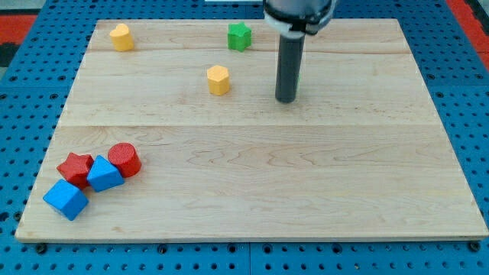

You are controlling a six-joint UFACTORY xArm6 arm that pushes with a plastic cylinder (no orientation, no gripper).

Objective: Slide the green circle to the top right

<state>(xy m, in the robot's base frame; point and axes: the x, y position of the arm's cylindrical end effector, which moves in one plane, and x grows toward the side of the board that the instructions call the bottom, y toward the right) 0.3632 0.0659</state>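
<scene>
Yellow 2 (121, 36) (218, 79) | red 2 (76, 168) (124, 160) | blue 2 (104, 174) (66, 199) | green star 1 (239, 36) | my tip (286, 100) below-right | claw cannot tell

My tip (286, 99) ends a straight dark-grey rod under a black collar.

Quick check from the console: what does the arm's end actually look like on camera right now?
A straight, dark grey rod, round and smooth, hanging from a wider black housing with a pale ring where they join. My tip is blunt and flat. No cables or markings show.
</scene>
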